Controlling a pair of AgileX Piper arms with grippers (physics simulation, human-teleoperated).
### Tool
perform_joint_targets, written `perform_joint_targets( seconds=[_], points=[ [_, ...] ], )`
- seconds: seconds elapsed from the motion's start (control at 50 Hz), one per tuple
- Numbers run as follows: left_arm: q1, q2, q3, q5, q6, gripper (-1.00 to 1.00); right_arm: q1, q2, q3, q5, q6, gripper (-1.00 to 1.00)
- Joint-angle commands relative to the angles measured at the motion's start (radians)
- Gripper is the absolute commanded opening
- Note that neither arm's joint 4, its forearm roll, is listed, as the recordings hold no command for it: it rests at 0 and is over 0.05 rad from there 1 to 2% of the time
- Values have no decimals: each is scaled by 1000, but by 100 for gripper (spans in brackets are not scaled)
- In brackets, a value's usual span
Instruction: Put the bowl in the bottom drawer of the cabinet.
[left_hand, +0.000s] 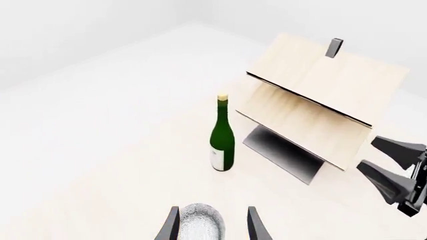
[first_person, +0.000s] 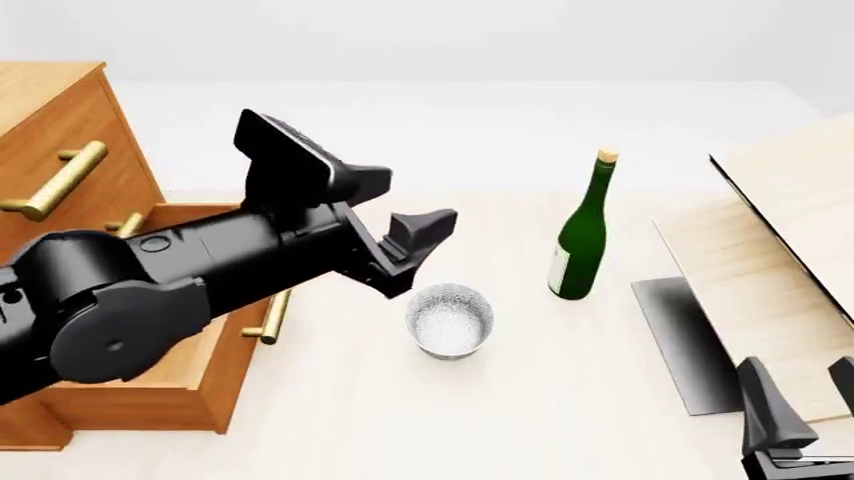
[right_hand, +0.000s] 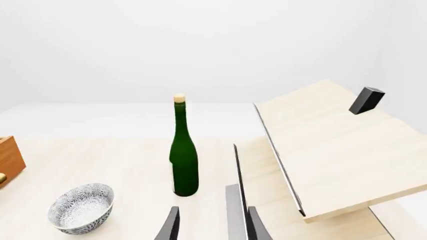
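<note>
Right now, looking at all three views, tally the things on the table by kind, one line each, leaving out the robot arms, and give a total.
Bowls: 1, the speckled white bowl
Bottles: 1, the green bottle
Cabinets: 1, the wooden cabinet, with its bottom drawer pulled open
Plywood board structures: 1, the pale board stack
Total: 4

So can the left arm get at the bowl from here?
Probably yes: the left gripper hangs open right by the bowl, whose rim shows between its fingers in the wrist view, nothing between them.
</note>
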Motion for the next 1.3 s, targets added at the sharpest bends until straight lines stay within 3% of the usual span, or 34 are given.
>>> perform_joint_targets(
  seconds=[0.02, 0.38, 0.62, 0.66, 0.86, 1.3],
  points=[
    [18, 86, -54, 41, -15, 100, 0, 0, 0, 0, 0, 100],
    [44, 146, -98, 93, 0, 100, 0, 0, 0, 0, 0, 100],
    [22, 276, -169, 166, 7, 100, 0, 0, 0, 0, 0, 100],
    [11, 350, -216, 190, -34, 100, 0, 0, 0, 0, 0, 100],
    [3, 383, -255, 221, -43, 100, 0, 0, 0, 0, 0, 100],
    [-5, 488, -312, 212, -61, 100, 0, 0, 0, 0, 0, 100]
  ],
)
